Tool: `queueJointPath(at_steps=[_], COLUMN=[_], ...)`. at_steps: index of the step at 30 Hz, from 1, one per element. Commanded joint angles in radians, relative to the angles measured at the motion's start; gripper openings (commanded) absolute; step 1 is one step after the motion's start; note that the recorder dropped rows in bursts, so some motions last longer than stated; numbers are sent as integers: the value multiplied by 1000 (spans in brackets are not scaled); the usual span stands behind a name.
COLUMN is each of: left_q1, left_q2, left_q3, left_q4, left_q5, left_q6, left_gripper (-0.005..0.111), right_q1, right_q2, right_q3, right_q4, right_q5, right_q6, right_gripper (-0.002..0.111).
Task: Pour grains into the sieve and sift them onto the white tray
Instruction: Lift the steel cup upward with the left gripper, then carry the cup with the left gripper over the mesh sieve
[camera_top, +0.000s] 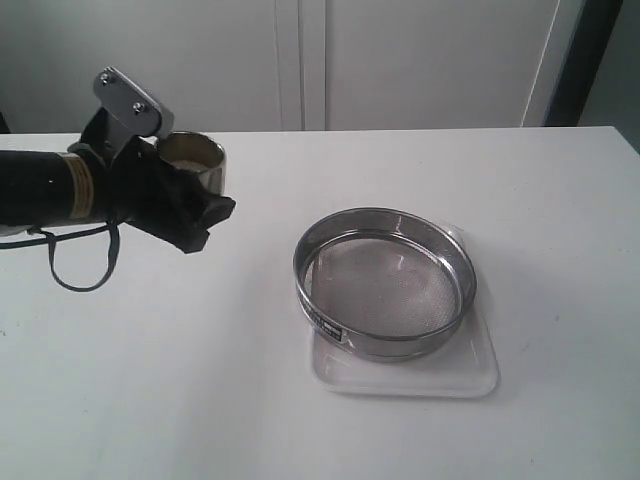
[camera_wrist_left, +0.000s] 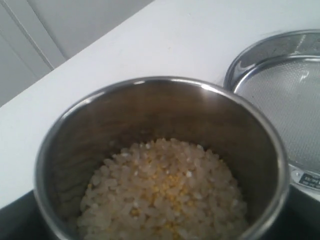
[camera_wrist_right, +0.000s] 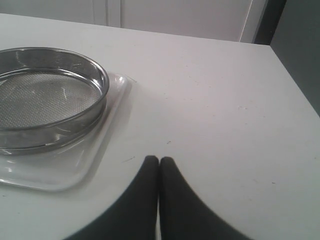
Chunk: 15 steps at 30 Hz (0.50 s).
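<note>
On the side wall of the sieve (camera_top: 384, 283), toward the table's (camera_top: 520, 180) front edge, sits a small dark label (camera_top: 331, 328) w/ pale print (too small and blurred to read). The sieve rests on the white tray (camera_top: 470, 375), which lies right of the table's middle, nearer the front edge than the rear. The grains (camera_wrist_left: 165, 192), pale whitish kernels mixed w/ tiny yellow ones, lie heaped in a steel cup (camera_top: 195, 158) near the table's left rear, approx. upright and well apart from the sieve. Whether the cup stands on the table or is lifted off it can't be told. The left gripper (camera_top: 188, 205) has its jaws set wide, one on either side of the cup and clasping it, so the grains sit betw. the fingers. The right gripper (camera_wrist_right: 159, 167) has its fingers pressed together tip to tip, holding nothing. It is well above bare table near a corner of the tray, not touching it.
</note>
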Motion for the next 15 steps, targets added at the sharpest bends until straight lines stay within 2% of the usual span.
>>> queueJointPath(at_steps=[1, 7, 15], left_q1=[-64, -124, -160], left_q2=[-15, -11, 14], left_q3=[-36, -111, -185], left_q4=[-3, -5, -5], left_q5=[123, 199, 257], left_q6=[13, 15, 30], left_gripper=[0, 0, 0], right_q1=[1, 1, 1], right_q2=[-5, -5, -5], right_q3=[5, 5, 5], right_q4=[3, 3, 3], right_q5=[-14, -14, -14], right_q6=[2, 2, 2], right_gripper=[0, 0, 0])
